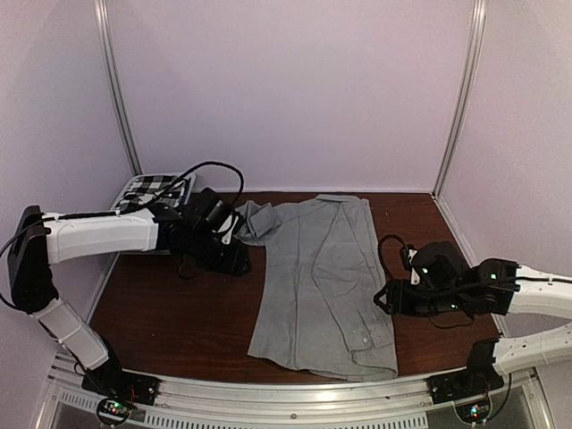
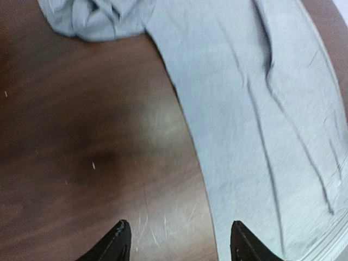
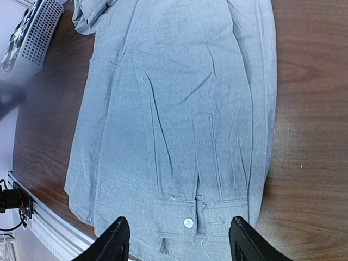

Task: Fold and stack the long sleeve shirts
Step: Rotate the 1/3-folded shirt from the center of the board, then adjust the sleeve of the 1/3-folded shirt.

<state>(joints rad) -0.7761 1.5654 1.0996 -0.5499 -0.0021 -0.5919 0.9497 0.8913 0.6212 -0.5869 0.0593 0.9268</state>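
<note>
The light grey long sleeve shirt [image 1: 322, 286] lies spread flat in the middle of the brown table, its body folded lengthwise with a sleeve laid over it and a bunched part [image 2: 89, 19] at the far left. The sleeve's buttoned cuff [image 3: 188, 222] lies near the front edge. The black-and-white checked shirt [image 1: 154, 188] rests in the basket at the back left. My left gripper [image 1: 236, 259] [image 2: 180, 239] hangs open over bare wood beside the shirt's left edge, holding nothing. My right gripper [image 1: 386, 299] [image 3: 176, 239] is open above the cuff, nothing between its fingers.
The white slatted basket [image 1: 122, 204] [image 3: 41, 32] stands in the back left corner behind the left arm. White walls with metal posts close the table on three sides. An aluminium rail [image 1: 295, 407] runs along the near edge.
</note>
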